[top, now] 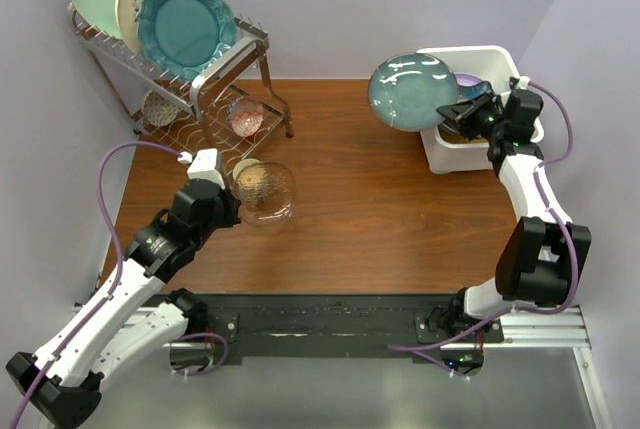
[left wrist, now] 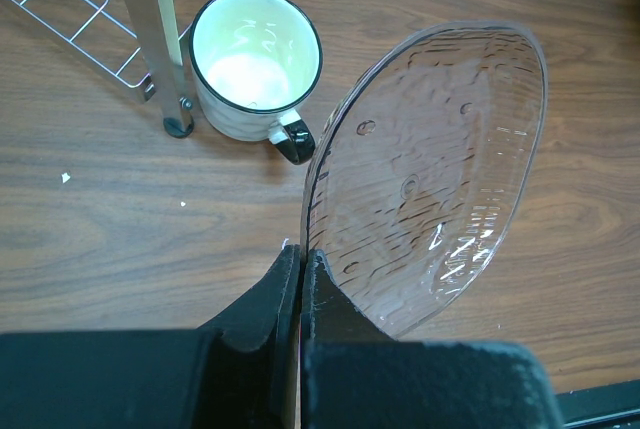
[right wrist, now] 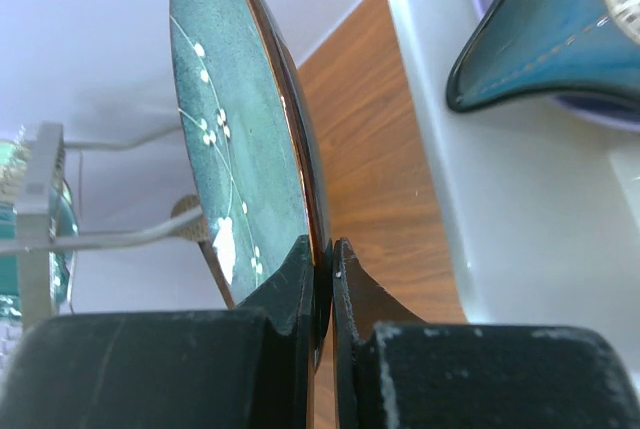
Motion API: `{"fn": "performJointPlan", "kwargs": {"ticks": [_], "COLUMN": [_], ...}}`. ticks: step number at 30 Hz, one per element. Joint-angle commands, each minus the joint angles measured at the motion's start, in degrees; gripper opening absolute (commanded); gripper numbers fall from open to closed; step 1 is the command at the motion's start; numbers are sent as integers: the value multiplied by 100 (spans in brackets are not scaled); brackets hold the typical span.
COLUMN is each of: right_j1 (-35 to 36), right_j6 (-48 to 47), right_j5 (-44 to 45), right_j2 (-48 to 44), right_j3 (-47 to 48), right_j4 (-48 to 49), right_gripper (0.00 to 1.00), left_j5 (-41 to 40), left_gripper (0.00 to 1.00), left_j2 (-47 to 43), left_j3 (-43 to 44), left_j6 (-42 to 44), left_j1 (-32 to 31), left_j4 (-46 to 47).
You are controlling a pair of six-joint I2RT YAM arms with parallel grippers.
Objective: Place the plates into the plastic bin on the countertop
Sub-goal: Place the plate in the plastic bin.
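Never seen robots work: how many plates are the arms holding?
2: a clear glass plate in the left gripper, a dark teal plate in the right gripper by the bin.

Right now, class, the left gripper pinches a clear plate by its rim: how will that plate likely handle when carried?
Probably stiff: the clear plate holds its shape though the left gripper clamps only one edge. Likely slippery: its surface is glossy, so it may pivot in that grip. Possibly fragile if it is glass.
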Motion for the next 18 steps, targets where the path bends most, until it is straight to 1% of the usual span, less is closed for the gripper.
{"fn": "performJointPlan", "kwargs": {"ticks": [1, 8, 12, 18], "right_j1": [-257, -600, -854, -1030], "right_j6": [593, 901, 1269, 1534], "right_j5": [-533, -815, -955, -921], "right_j2": [-48, 259, 382, 479], "right_j3": [438, 402, 297, 104], "right_j4": [1260, 1691, 2077, 2421], "right_gripper": [0, 0, 0, 0], "left_j5": [9, 9, 9, 9], "left_gripper": [0, 0, 0, 0], "left_j2": [-21, -12, -12, -12], "left_j3": [-50, -50, -50, -50], "left_j6": [33, 33, 33, 33], "left_j1": [39, 39, 39, 39], "left_j4": [226, 235, 226, 235]}}
